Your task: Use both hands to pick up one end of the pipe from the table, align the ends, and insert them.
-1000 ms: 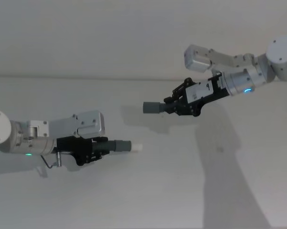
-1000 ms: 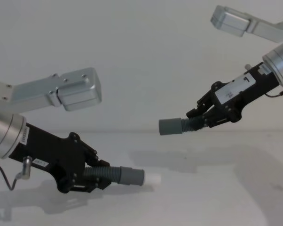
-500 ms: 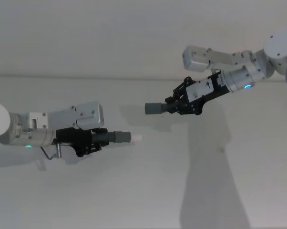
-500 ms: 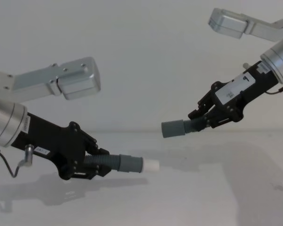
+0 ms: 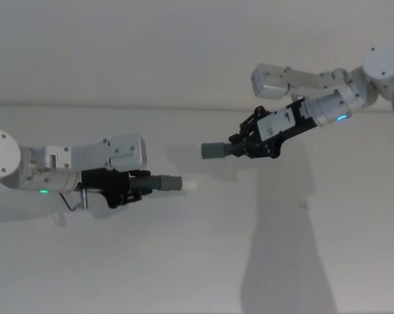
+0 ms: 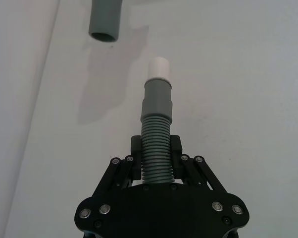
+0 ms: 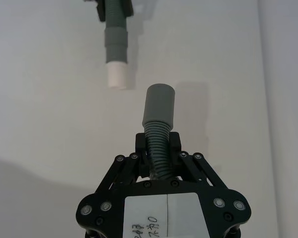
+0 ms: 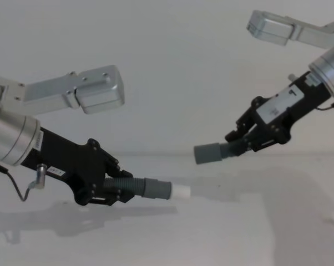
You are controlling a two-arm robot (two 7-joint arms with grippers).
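My left gripper (image 5: 133, 185) (image 8: 118, 188) (image 6: 156, 153) is shut on the ribbed part of one pipe piece (image 6: 156, 163). Its grey cuff (image 5: 167, 184) (image 8: 157, 189) ends in a white tip (image 5: 189, 186) (image 6: 159, 67) that points to the right. My right gripper (image 5: 246, 148) (image 8: 246, 145) (image 7: 158, 148) is shut on the other pipe piece (image 7: 157, 136). That piece's plain grey cuff (image 5: 213, 150) (image 8: 207, 153) (image 7: 160, 104) points left. Both pieces hang above the white table (image 5: 184, 261). The two ends face each other with a gap between them, the plain cuff higher and to the right.
A pale wall rises behind the table's far edge (image 5: 184, 106). Shadows of both arms fall on the table surface (image 5: 288, 216).
My left gripper has lifted its pipe piece, bringing the white tip closer to the plain cuff's level. The right gripper has shifted only slightly.
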